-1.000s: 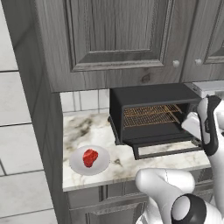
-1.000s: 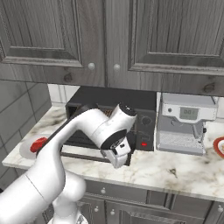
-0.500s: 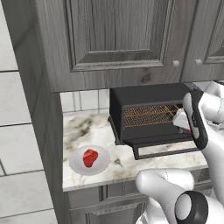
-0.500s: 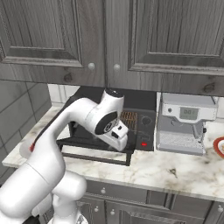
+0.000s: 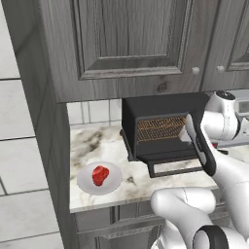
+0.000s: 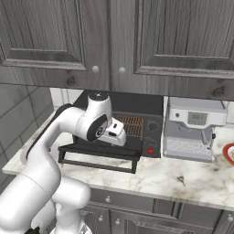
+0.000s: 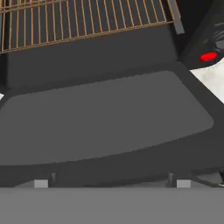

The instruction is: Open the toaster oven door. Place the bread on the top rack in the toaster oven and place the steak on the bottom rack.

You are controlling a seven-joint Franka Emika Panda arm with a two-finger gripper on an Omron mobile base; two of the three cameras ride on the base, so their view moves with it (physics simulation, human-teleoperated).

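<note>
The black toaster oven [image 5: 160, 109] [image 6: 151, 130] stands on the counter. Its door [image 5: 168, 158] [image 6: 100, 153] [image 7: 109, 118] hangs open and lies flat in front. A coppery rack [image 5: 160, 129] [image 6: 130, 122] [image 7: 87, 19] shows inside; I cannot tell top rack from bottom rack. My gripper [image 5: 187, 133] [image 6: 116, 135] [image 7: 112, 183] hovers over the door near the oven mouth, open and empty, its fingertips [image 7: 40, 183] wide apart. The red steak [image 5: 99, 175] lies on a white plate [image 5: 114, 182] left of the oven. The bread is out of view.
A silver coffee machine [image 6: 192, 132] stands right of the oven. The rim of a red-edged dish [image 6: 230, 153] shows at the far right. Grey cabinets [image 5: 131, 44] hang low above the oven. A dark panel [image 5: 51, 146] bounds the counter's left end.
The gripper went from shut to open and rose from the door's front edge toward the oven mouth. The door stayed down.
</note>
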